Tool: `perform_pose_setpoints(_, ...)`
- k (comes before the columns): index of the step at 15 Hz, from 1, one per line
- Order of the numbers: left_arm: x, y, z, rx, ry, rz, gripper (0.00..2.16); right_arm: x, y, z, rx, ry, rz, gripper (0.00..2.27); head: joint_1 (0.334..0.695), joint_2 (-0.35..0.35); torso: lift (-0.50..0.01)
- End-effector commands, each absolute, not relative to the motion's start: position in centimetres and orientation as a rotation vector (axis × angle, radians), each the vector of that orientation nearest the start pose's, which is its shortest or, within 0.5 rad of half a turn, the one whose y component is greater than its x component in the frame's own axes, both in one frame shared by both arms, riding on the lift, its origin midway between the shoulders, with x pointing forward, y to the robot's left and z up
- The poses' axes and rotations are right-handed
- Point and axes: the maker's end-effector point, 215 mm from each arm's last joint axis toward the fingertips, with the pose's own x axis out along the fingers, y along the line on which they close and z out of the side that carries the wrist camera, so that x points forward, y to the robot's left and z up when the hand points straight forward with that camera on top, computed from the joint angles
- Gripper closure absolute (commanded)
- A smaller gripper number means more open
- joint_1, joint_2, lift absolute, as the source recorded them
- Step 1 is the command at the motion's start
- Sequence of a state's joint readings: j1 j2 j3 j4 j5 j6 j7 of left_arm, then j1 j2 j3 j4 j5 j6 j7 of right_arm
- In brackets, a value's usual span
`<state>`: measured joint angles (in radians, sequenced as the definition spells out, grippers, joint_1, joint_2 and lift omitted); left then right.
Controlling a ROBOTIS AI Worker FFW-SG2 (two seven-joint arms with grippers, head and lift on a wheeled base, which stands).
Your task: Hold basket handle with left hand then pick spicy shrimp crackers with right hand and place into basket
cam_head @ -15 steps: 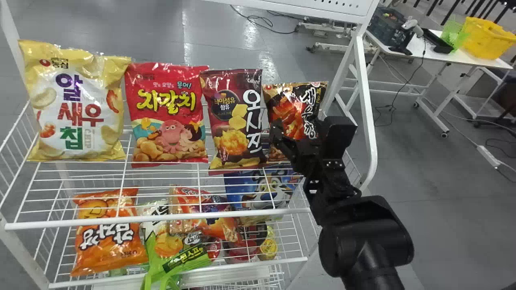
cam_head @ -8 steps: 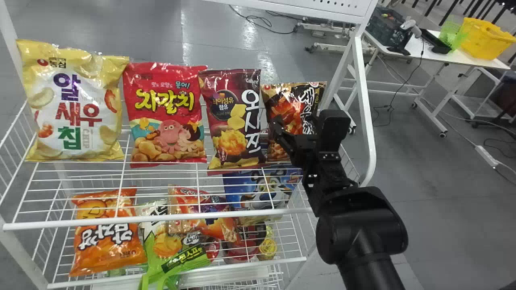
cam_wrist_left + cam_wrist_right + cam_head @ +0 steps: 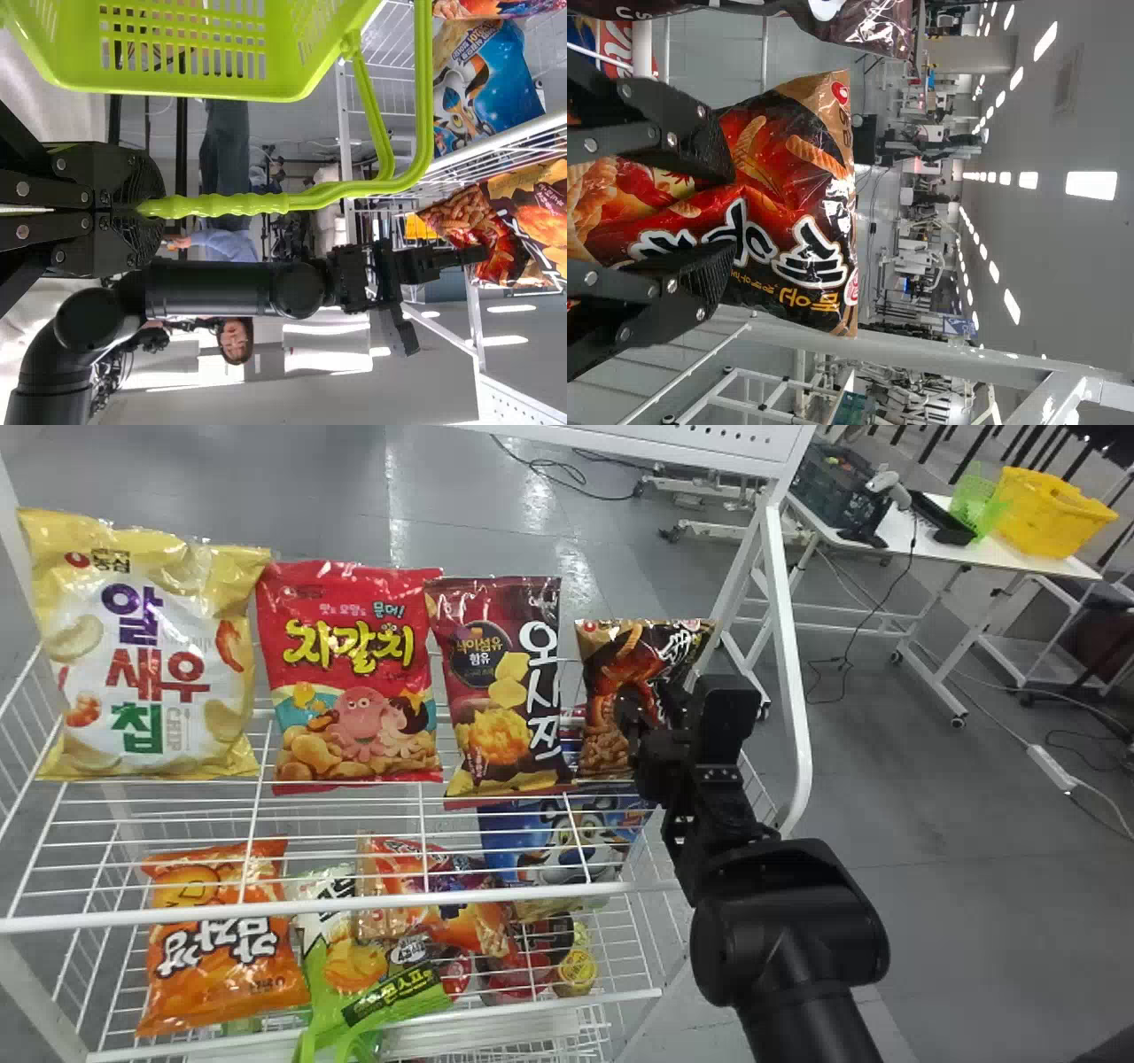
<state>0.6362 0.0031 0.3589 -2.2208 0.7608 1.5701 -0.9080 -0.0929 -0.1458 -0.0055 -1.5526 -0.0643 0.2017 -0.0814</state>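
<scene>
Gripping one basket handle (image 3: 248, 204), my left gripper (image 3: 142, 209) has its two jaws pressed together on the bar; one green basket (image 3: 190, 87) is attached. My right gripper (image 3: 666, 713) is at the top shelf (image 3: 310, 908), its two jaws part closed, the one bag of spicy shrimp crackers (image 3: 651, 646) bunched between them. That bag is at the right end of four in a row, after one yellow-and-white bag (image 3: 142, 646), one red bag (image 3: 345, 673) and one maroon bag (image 3: 500, 682). Below I count at least four more: one orange bag (image 3: 226, 974), one green-and-white bag (image 3: 345, 961), one orange-and-red bag (image 3: 434, 912) and one blue bag (image 3: 540, 837). Beyond, one white desk (image 3: 1036, 560) carries one yellow basket (image 3: 1054, 514).
</scene>
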Motion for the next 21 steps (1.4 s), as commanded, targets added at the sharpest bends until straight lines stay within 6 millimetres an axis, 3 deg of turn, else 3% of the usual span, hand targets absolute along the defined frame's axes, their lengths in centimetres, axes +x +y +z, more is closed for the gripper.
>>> perform_pose_setpoints(1, 17.1, 7.3, -39.3, -1.229, 1.031, -0.927, 1.81, 61.9, -30.3, -35.3, -0.083, 0.123, -0.101, 1.68, 0.695, -0.319, -0.037)
perform_pose_setpoints(8, 17.0, 7.1, -39.2, -1.228, 1.034, -0.93, 1.81, 60.5, -29.1, -30.9, -0.064, 0.043, -0.081, 1.68, 0.695, -0.314, -0.037)
perform_pose_setpoints(14, 16.6, 6.7, -38.9, -1.223, 1.038, -0.941, 1.81, 55.7, -27.8, -27.3, -0.053, 0.033, -0.059, 1.68, 0.695, -0.316, -0.037)
perform_pose_setpoints(19, 16.6, 6.6, -38.8, -1.218, 1.038, -0.944, 1.81, 50.6, -25.5, -27.2, -0.01, 0.079, -0.012, 1.68, 0.695, -0.321, -0.037)
perform_pose_setpoints(21, 16.6, 6.6, -38.8, -1.218, 1.038, -0.944, 1.81, 49.0, -24.8, -29.0, -0.017, 0.16, 0.0, 1.68, 0.695, -0.318, -0.037)
